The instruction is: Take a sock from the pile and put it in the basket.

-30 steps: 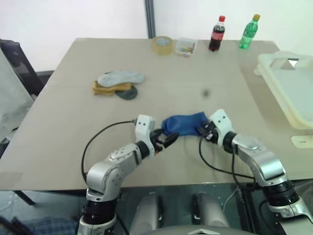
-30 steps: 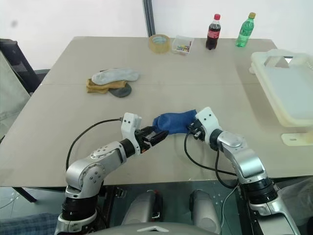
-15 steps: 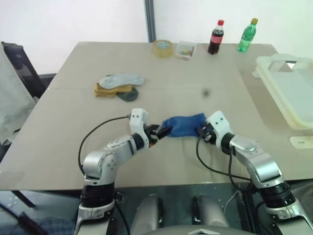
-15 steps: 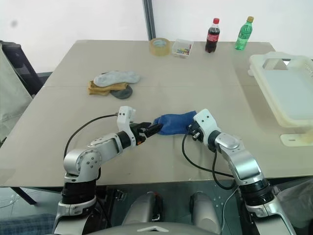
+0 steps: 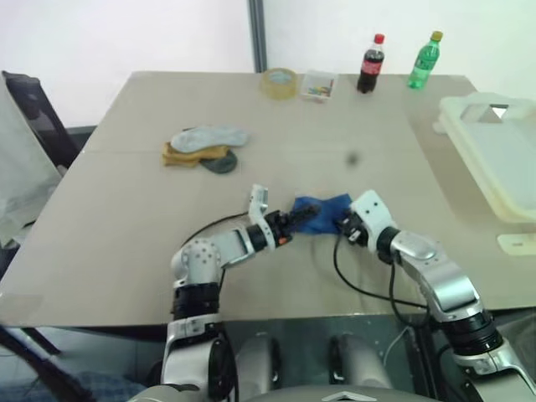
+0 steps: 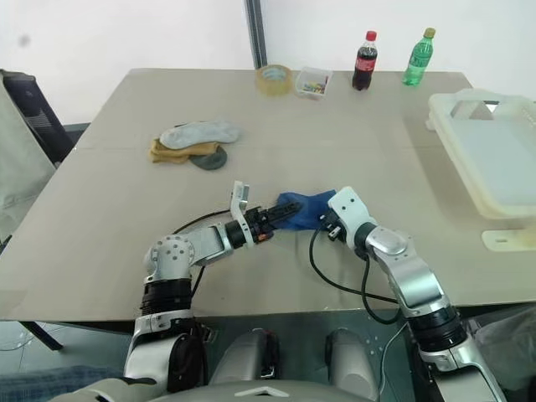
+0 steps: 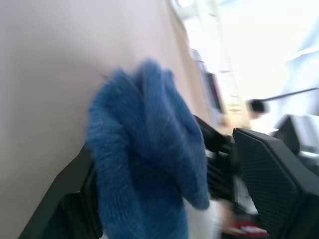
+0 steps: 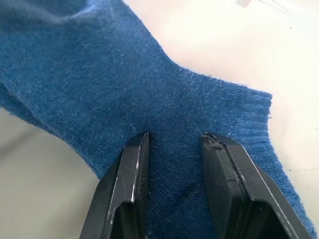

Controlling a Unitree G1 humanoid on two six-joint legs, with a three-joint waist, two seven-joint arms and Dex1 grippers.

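A blue sock (image 5: 322, 211) lies on the tan table (image 5: 126, 218) between my two grippers. My right gripper (image 5: 342, 224) is part open at the sock's right end, its fabric lying flat between the black fingers (image 8: 134, 164). My left gripper (image 5: 295, 221) is level and open at the sock's left end, which sits between its spread fingers (image 7: 269, 179) as a blue fold (image 7: 149, 164). The pile (image 5: 205, 145) of grey, mustard and dark socks rests far left of both grippers. The cream basket (image 5: 469, 126) stands at the table's right edge.
Along the far edge stand a tape roll (image 5: 278, 82), a small clear box (image 5: 317, 85), a cola bottle (image 5: 371, 62) and a green bottle (image 5: 423, 59). A dark chair (image 5: 33, 109) is beside the table's left side. A small white piece (image 5: 519, 243) lies near the basket.
My left arm swung right and rolled its wrist, bringing its open fingers around the sock's left end. The sock bunched up shorter. My right gripper stayed put.
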